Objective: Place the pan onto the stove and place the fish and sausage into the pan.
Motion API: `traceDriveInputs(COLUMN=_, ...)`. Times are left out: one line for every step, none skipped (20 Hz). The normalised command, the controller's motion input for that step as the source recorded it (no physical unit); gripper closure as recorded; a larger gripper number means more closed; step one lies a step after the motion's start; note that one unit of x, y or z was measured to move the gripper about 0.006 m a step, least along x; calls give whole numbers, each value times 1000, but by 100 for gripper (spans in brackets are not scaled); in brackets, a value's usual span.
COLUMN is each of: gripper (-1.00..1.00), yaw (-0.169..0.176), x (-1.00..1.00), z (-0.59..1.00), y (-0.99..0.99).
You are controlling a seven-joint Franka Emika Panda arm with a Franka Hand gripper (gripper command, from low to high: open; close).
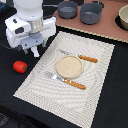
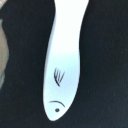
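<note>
Hovering gripper [image 1: 33,51], jaw state unclear, probably directly over fish [image 2: 64,65], long axis 12-to-6 in wrist view.

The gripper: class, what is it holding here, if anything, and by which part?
Cannot be told. The gripper hangs low over the dark table; the wrist view shows the fish below, but no fingers touching it.
</note>
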Motion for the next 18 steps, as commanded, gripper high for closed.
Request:
traceDriveInputs(gripper=-100, yaw=-6, x=-380, z=-326, y=220)
traceDriveInputs(gripper=-100, yaw=-5, x=-349, z=-323, y=203)
traceDriveInputs(gripper=-100, yaw=-4, x=-269, z=-323, y=226)
traceDriveInputs(gripper=-100, yaw=-4, x=-240, z=-320, y=214)
traceDriveInputs(gripper=-100, yaw=-11, x=-183, z=-323, y=197)
traceDriveInputs(gripper=-100, yaw=-17, x=-160, z=-329, y=140)
traceDriveInputs(gripper=-100, yaw=-24, x=-129, z=-343, y=120)
traceDriveInputs(gripper=-100, yaw=-27, x=-66, z=-323, y=126)
traceDriveInputs(gripper=-100, yaw=-29, x=-91, z=-337, y=117)
traceDriveInputs(gripper=-100, yaw=-29, x=-86, z=-340, y=100)
traceDriveInputs(gripper=-100, yaw=-28, x=-109, z=-349, y=71)
traceDriveInputs(gripper=-100, yaw=-27, x=-74, z=-320, y=80)
traceDriveInputs(gripper=-100, yaw=-25, x=-49, z=-317, y=80)
traceDriveInputs(gripper=-100, yaw=-26, x=-40, z=-303, y=40)
traceDriveInputs(gripper=-100, yaw=-27, x=-34, z=-303, y=23)
traceDriveInputs(gripper=100, yaw=-27, x=-26, z=-294, y=23)
traceDriveInputs(gripper=100, yaw=-27, x=-26, z=-277, y=14)
traceDriveInputs(gripper=100, yaw=-24, x=-9, z=-246, y=20)
